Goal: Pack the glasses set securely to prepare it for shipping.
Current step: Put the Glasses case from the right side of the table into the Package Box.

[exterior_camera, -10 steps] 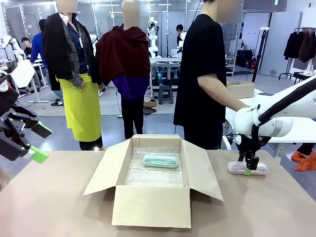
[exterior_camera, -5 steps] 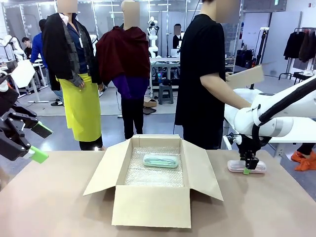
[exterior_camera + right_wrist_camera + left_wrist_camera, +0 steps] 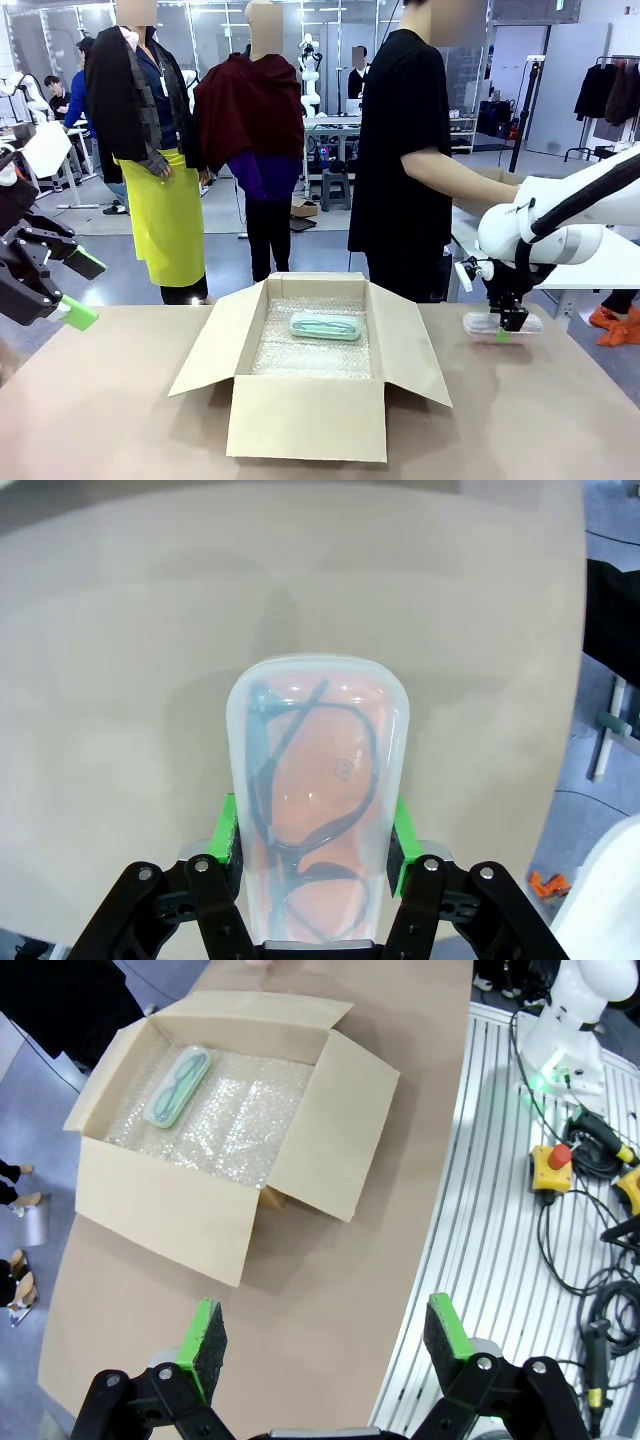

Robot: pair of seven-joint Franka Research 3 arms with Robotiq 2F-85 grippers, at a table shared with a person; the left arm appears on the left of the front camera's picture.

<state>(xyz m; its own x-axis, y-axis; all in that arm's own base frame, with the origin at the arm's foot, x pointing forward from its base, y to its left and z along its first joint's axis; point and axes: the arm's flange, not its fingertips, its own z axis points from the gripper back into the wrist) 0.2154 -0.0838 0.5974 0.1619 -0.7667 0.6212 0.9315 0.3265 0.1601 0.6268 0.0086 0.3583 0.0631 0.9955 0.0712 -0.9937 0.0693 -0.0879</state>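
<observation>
partly behind fingers [image 3: 512, 320]: pink case [image 3: 477, 322]

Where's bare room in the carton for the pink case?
Bare bubble wrap between the mint-green case and the near wall of the carton; that's the biggest patch. Crowded along the far wall, where that case lies. Outside, the table is bare between the right flap and the pink case in the right gripper.

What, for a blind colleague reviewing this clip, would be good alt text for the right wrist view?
The right gripper is shut on the pale pink glasses case, green pads pressing its two long sides. Through the case's clear lid, dark-framed glasses show; the beige table lies beyond.
</observation>
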